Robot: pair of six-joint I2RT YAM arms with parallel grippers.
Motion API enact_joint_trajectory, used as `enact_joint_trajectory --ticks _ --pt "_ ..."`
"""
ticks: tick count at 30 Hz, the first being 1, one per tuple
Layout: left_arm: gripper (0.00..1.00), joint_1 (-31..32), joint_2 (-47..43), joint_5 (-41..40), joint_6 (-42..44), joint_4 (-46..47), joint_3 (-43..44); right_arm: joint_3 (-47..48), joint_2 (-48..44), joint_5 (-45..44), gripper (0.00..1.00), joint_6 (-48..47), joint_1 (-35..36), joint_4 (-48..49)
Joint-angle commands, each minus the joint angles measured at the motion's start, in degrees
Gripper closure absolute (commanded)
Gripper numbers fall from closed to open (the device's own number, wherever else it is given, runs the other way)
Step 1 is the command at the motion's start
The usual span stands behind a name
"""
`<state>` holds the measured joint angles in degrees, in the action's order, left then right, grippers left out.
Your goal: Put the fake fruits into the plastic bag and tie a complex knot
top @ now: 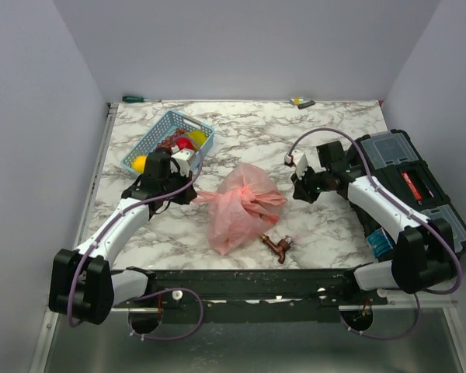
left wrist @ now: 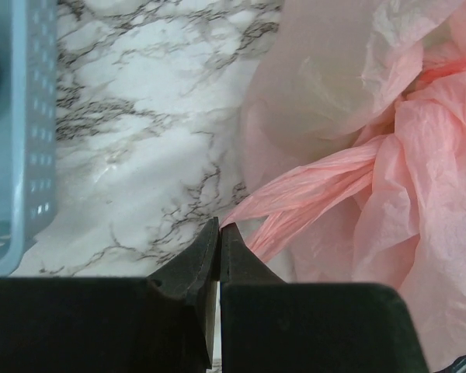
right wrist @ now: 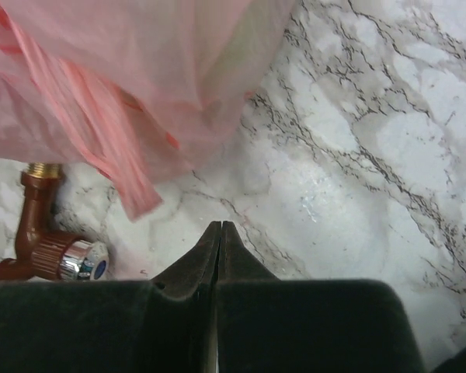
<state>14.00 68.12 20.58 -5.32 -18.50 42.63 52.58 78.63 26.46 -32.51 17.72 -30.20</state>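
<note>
Marble surface (top: 326,140): plastic bag (top: 245,206) judged thin, light, slippery film. Best hold is the twisted tail (left wrist: 311,183) at bag's 9 o'clock; both arms' jaws pressed together, the left holding that tail, the right empty

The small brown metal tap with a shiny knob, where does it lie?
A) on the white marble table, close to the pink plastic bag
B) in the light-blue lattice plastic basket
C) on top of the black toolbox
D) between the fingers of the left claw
A: the top view shows the small brown metal tap lying on the white marble table, close to the near side of the crinkly pink plastic bag.
</note>
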Motion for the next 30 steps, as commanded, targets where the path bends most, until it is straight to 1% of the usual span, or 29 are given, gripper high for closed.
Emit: enact_joint_trajectory --ticks 1,4,5,6,8,9,13,17,19,23,30 --pt "1.0 4.2 0.07 4.1 0.47 3.61 -0.18 3.61 1.33 5.88 0.9 5.59 0.09 -3.3" --pt "1.0 5.85 -0.3 5.16 0.25 3.75 0.04 4.3 0.6 9.67 0.67 9.13 0.04 -3.84" --pt "1.0 5.93 -0.5 5.58 -0.02 3.65 0.06 4.54 0.04 10.79 0.55 10.81 0.02 -4.14" --pt "1.0 5.95 -0.74 5.62 -0.19 3.41 0.08 4.65 -0.73 11.83 0.47 12.3 0.04 -4.4" --pt "1.0 5.95 -1.18 5.94 -0.25 3.09 0.07 4.55 -2.03 12.67 0.37 14.09 0.04 -5.44" --pt "1.0 5.95 -1.38 5.87 -0.23 2.85 0.02 4.34 -2.67 12.74 0.34 14.28 0.04 -6.28" --pt "1.0 5.97 -1.94 6.36 -0.18 2.85 -0.25 3.11 -4.15 11.18 0.34 13.09 0.04 -7.04" --pt "1.0 5.98 -2.24 6.73 -0.47 3.16 -0.49 3.31 -3.94 12.71 0.34 10.74 0.04 -8.46" --pt "1.0 6.0 -2.28 6.99 -0.61 3.38 -0.64 2.0 -3.79 12.14 0.34 10.94 -0.01 -5.77" --pt "1.0 5.99 -2.28 7.19 -0.91 3.52 -0.44 -0.28 -3.13 8.79 0.39 10.12 0.1 -0.68" --pt "1.0 5.98 -1.61 7.82 -1.36 4.04 -0.44 -6.45 -5.32 2.33 0.46 11.17 1.18 10.18"
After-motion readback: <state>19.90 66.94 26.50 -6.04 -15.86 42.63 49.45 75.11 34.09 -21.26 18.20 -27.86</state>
